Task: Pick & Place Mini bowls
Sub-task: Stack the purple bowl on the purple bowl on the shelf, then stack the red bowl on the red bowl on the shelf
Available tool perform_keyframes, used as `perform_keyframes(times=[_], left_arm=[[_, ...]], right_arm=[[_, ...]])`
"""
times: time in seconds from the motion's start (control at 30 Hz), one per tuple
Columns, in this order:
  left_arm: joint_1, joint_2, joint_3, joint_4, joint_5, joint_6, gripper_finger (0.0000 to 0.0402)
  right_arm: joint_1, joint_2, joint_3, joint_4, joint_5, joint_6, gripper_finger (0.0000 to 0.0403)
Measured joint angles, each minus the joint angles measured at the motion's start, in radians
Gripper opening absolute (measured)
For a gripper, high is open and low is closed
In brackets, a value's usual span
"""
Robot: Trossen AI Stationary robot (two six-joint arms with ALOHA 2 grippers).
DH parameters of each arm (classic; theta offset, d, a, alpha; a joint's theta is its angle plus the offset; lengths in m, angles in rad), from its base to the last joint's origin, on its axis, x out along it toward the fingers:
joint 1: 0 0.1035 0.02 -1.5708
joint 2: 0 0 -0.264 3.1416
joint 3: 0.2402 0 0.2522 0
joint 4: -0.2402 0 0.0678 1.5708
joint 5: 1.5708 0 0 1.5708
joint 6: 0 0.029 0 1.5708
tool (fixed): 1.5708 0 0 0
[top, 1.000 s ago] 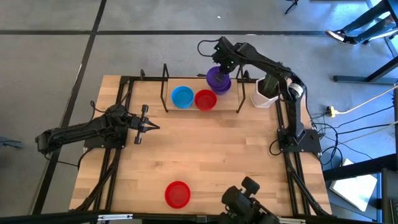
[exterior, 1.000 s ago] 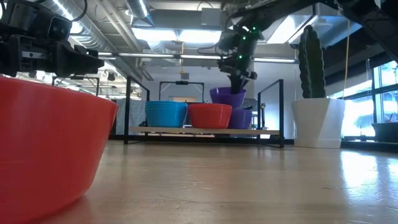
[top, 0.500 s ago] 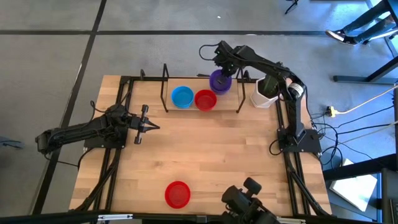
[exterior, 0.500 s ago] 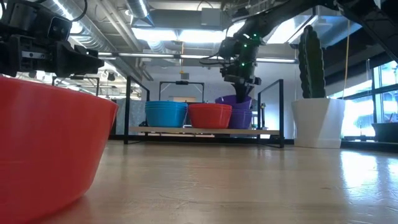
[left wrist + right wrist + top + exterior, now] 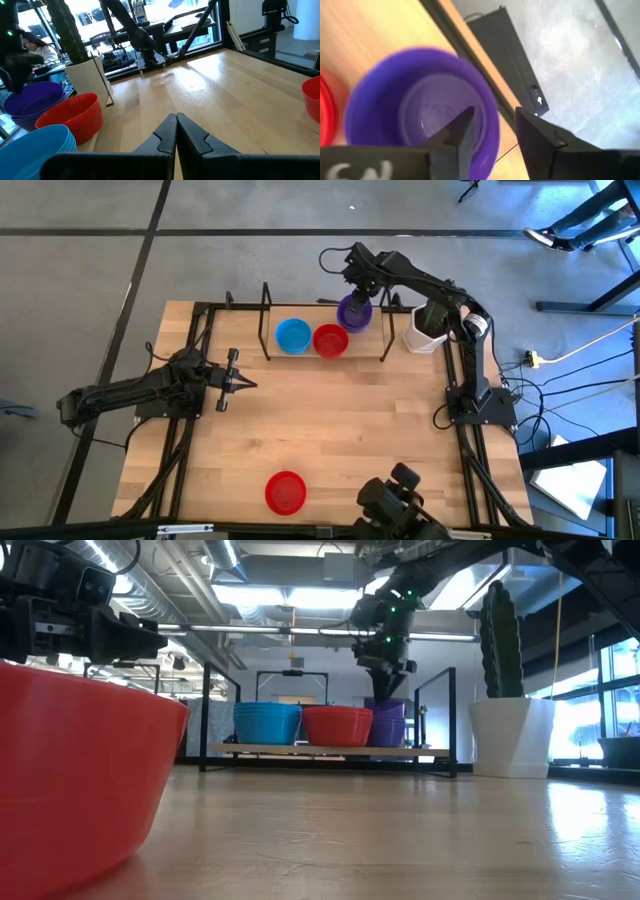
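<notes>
The purple bowl (image 5: 353, 311) sits on the purple stack at the far end of the surface (image 5: 330, 430), inside a black frame (image 5: 267, 320), next to the red stack (image 5: 331, 340) and the blue stack (image 5: 293, 335), all three in a row. The right hand (image 5: 492, 131) hangs directly over that purple bowl, its fingers (image 5: 462, 132) spread, one inside the bowl and the other outside the rim, with a gap showing and nothing pinched. By the look of it, the step in hand is the release: the bowl appears seated on its stack and the hand is letting go. A white pot (image 5: 424, 335) with a cactus stands just beside the frame.

One red bowl (image 5: 286, 492) lies alone at the near edge, well apart from the stacks. The next move likely calls for lifting the right hand straight up, clear of the rim, so the stack is not dragged, then fetching that red bowl. The left hand (image 5: 240, 383) waits above the left side, fingers pressed together, holding nothing.
</notes>
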Motion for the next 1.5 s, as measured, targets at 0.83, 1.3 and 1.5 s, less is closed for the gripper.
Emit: perform_keyframes(times=[0.83, 1.3, 1.5], left_arm=[[0.000, 0.000, 0.000, 0.000, 0.000, -0.007, 0.0006], [0.000, 0.000, 0.000, 0.000, 0.000, 0.001, 0.0006], [0.000, 0.000, 0.000, 0.000, 0.000, 0.002, 0.0006]], right_arm=[[0.148, -0.002, 0.033, -0.120, 0.367, 0.045, 0.0005], [0.124, 0.000, -0.078, -0.068, 0.363, 0.020, 0.0006], [0.170, -0.038, -0.023, -0.019, 0.317, -0.066, 0.0003]])
